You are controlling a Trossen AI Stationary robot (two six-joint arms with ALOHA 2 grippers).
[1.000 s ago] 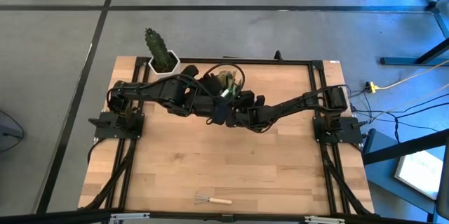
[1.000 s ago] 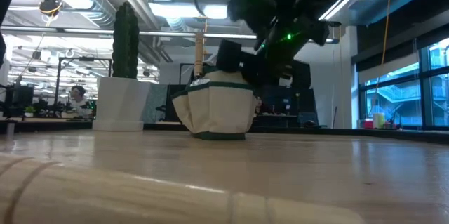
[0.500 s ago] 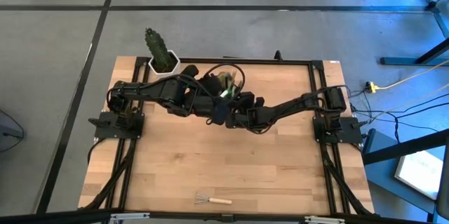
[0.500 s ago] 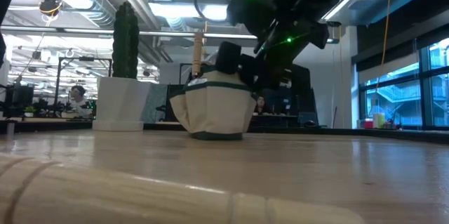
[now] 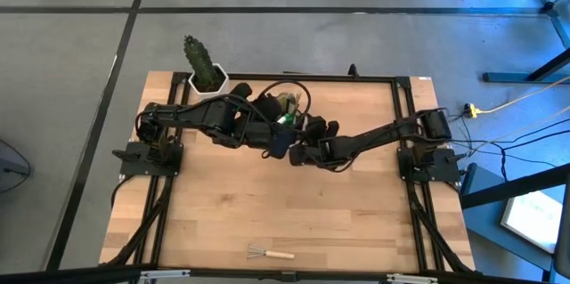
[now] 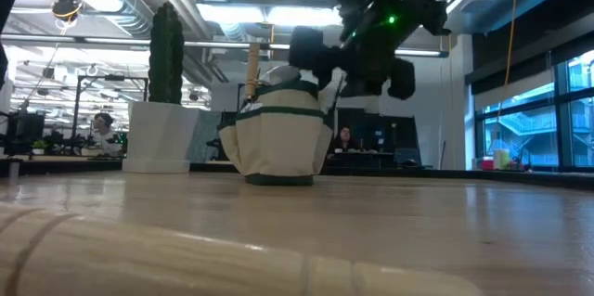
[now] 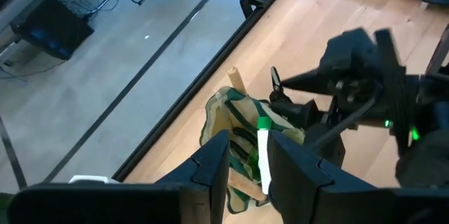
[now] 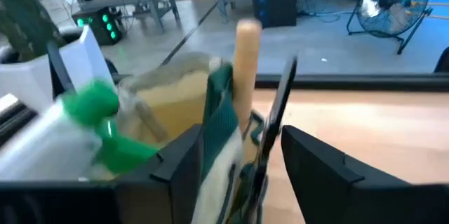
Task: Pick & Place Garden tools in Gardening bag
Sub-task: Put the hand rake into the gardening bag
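The gardening bag [image 6: 277, 143] stands upright toward the far edge of the table [image 5: 267, 213], between the two arms and just beside the cactus [image 5: 199, 60] in its white pot [image 6: 156, 136]. In the low view a wooden handle [image 6: 251, 69] sticks up out of the bag's top.

The left gripper [image 7: 245, 155] is over the bag's mouth. Its fingers [image 7: 214, 164] stand a narrow way apart with a white and green item [image 7: 263, 152] in view below, between them; they hold nothing and are well above that item and the bag's rim.

The right gripper [image 8: 242, 154] is right at the bag on the side facing the right arm's base, close to the left gripper. Its fingers [image 8: 179, 161] stand apart, and nothing is clamped between them. Between them, from its wrist, show a wooden handle [image 8: 246, 76] and a dark tool [image 8: 277, 115] leaning at the bag's edge, with a green round-bodied item [image 8: 91, 104] off to the left, outside the fingers; the dark tool looks like shears, though it is too blurred to be sure.

A little wire rake [image 5: 270, 253] with a pale handle lies alone near the front edge of the table, well apart from the bag and both arms.
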